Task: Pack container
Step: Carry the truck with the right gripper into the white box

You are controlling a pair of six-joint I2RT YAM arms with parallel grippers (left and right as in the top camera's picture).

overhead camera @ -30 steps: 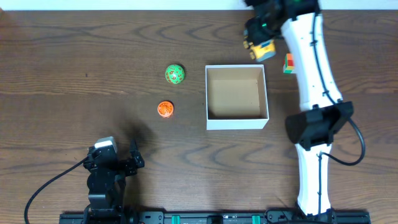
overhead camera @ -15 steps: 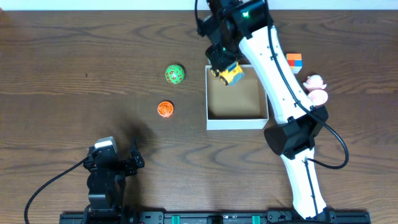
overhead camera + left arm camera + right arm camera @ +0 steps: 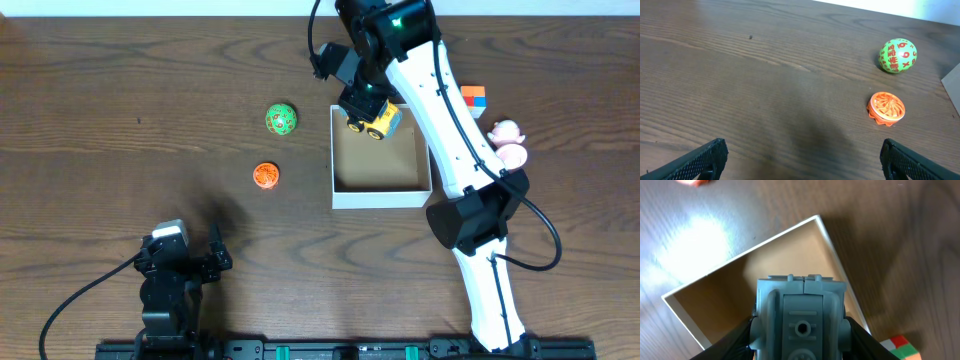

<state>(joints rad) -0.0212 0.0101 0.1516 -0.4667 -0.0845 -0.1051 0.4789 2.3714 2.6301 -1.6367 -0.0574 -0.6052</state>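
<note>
The container, a square white-walled box with a brown inside, sits right of the table's centre. My right gripper hangs over its far edge, shut on a yellow toy truck. In the right wrist view the truck's grey underside fills the space between the black fingers, with the container's rim below and nothing lying on its visible floor. My left gripper rests near the front left edge, open and empty, its fingertips wide apart over bare wood.
A green patterned ball and an orange ridged disc lie left of the container; both show in the left wrist view as ball and disc. A colour cube and a pink toy lie right of it.
The right arm swung left from beyond the container's far right corner, carrying the truck over the container's far edge. The left arm has not moved.
</note>
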